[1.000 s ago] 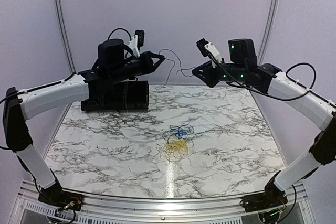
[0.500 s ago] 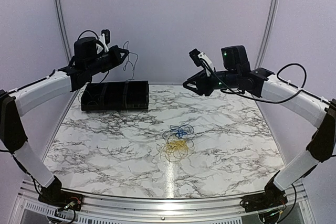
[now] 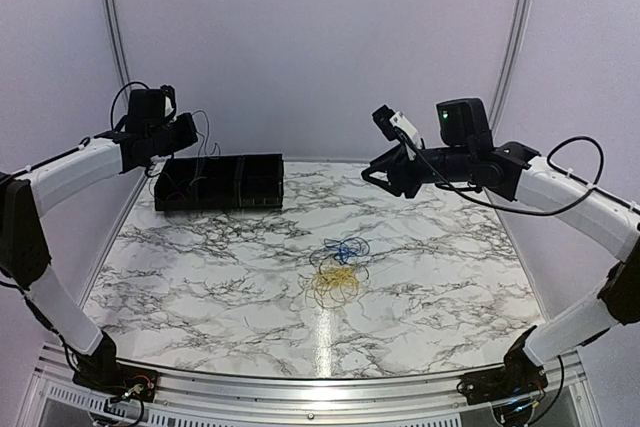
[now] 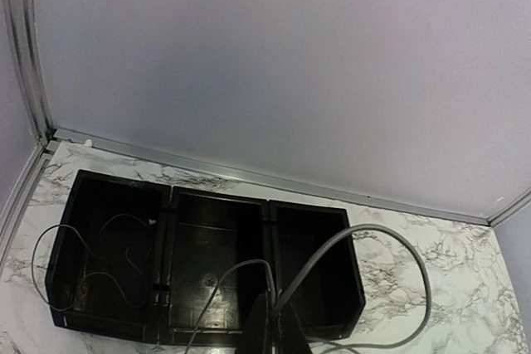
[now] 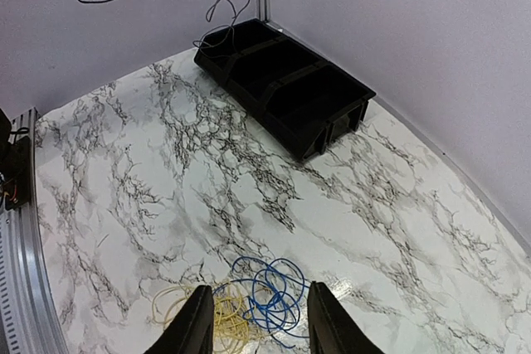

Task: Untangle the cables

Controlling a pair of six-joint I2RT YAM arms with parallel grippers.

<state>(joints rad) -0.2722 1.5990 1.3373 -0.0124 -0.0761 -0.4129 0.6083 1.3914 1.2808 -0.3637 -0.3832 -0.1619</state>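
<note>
— While the left end effector (image 4: 270, 311) keeps a pale cable (image 4: 390, 234) pinched between closed fingers at the upper left of the overhead frame, where does the loop run?

— Outward from the grip it bows in a wide arc, and a thin strand hangs toward the left compartment of the black tray (image 3: 220, 201). Whether the wire lying in that compartment is the same one, I cannot tell. The right end effector (image 5: 261, 308) hovers right of centre, fingers apart, nothing between them. Below it the blue cable (image 3: 346, 249) and yellow cable (image 3: 335, 283) lie interlaced in the middle of the desk (image 3: 180, 267), well apart from the tray.

— What might go wrong?

— Let go from this height, the springy loop could drape over a divider or the rim, or spill onto the desk. If the fingers lift away too soon, they could drag the strand back out.

— And against a second ago?

— Then both arms met at upper centre with the cable strung between them and the right fingers clamped on it. The right has since released, and the left has swung to the tray with the cable. The blue-and-yellow pile has not moved.
</note>
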